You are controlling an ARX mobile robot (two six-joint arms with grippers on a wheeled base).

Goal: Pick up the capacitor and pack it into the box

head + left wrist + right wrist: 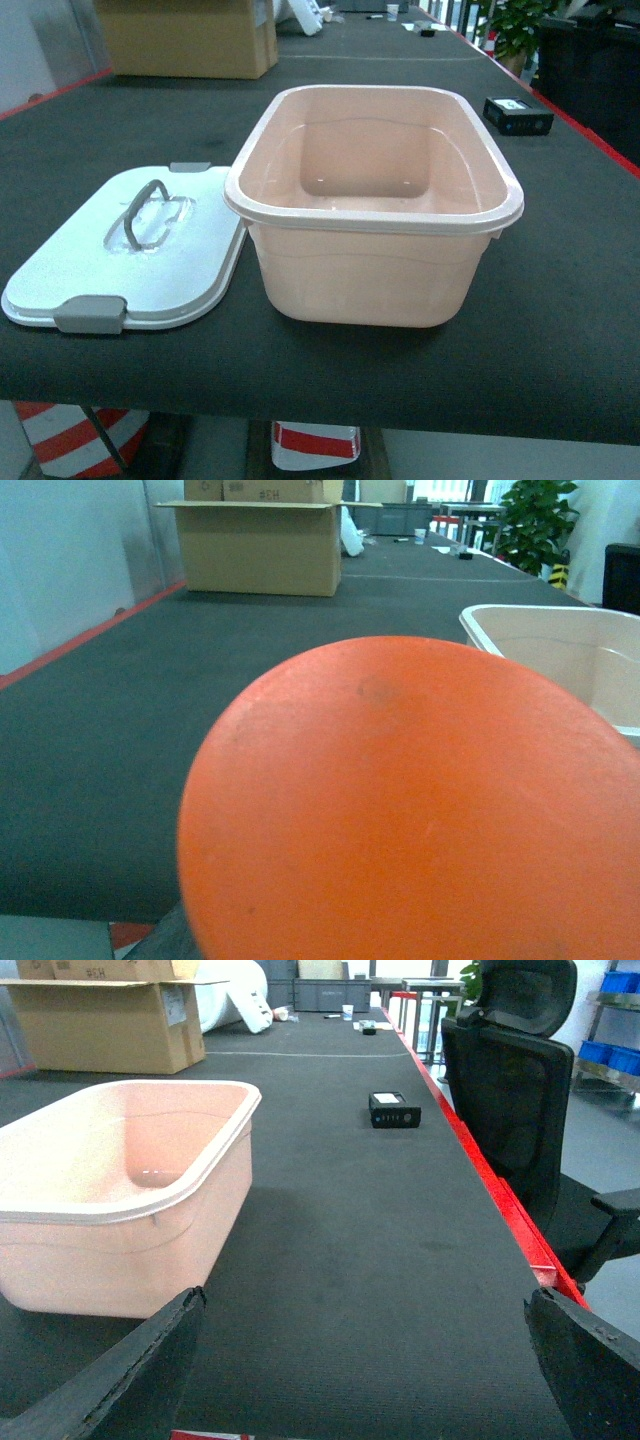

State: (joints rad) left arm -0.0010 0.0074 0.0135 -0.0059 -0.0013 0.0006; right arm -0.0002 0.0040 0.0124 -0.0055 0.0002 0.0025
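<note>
The peach-pink box (360, 280) stands open in the middle of the dark table, and nothing shows inside it. Its white lid (80, 260) with grey latches and handle lies flat just to its left. A large round orange capacitor (420, 810) fills the left wrist view right at the camera and hides my left gripper's jaws, which hold it; the box rim (500, 615) shows at the right behind it. My right gripper (360, 1370) is open in front of the table's near edge, right of the box (120, 1260). Neither gripper shows in the head view.
A small black device (518, 115) lies at the far right of the table near the red edge (500, 1190). A brown cardboard carton (188, 38) stands at the back left. A black office chair (510, 1070) is beyond the right edge.
</note>
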